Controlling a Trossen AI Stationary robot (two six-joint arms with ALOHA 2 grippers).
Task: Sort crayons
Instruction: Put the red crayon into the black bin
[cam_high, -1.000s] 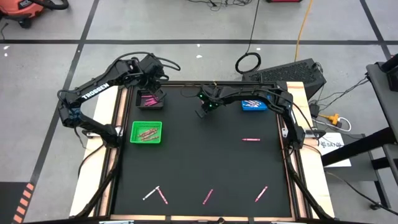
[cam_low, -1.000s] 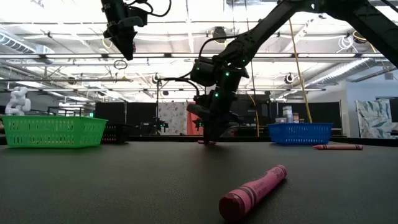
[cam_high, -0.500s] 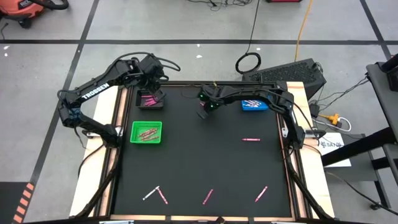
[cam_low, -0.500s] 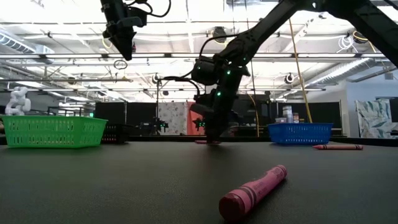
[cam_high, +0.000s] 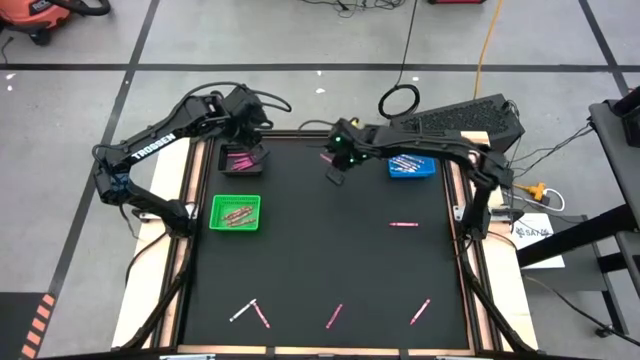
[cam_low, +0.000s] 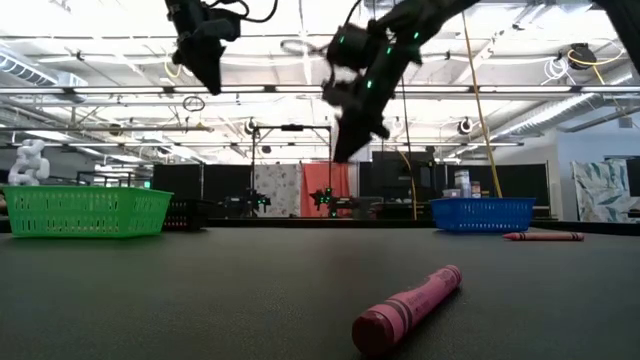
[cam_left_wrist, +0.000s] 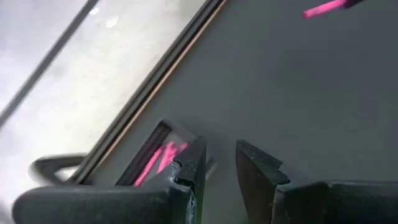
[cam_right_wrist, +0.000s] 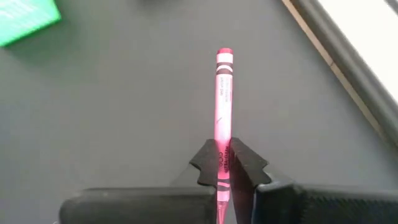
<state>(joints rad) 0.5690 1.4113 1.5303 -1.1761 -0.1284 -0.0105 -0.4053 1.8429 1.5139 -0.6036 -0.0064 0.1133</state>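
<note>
While lifted over the far worktop (cam_high: 300, 250), right end effector (cam_right_wrist: 224, 163) pinches a pink crayon (cam_right_wrist: 223, 106) near its end; light, stiff, probably brittle.

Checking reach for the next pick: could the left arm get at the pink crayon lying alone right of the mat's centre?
Probably not easily: the left gripper hangs over the dark tray, and the crayon lies across the mat, nearer the right arm, though nothing blocks it.

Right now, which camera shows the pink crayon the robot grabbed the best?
The right wrist view: the pink crayon sticks out whole from the shut right gripper. The high view shows only a pink speck at that gripper. The low view hides it against the dark arm. The left wrist view catches it far off.
</note>
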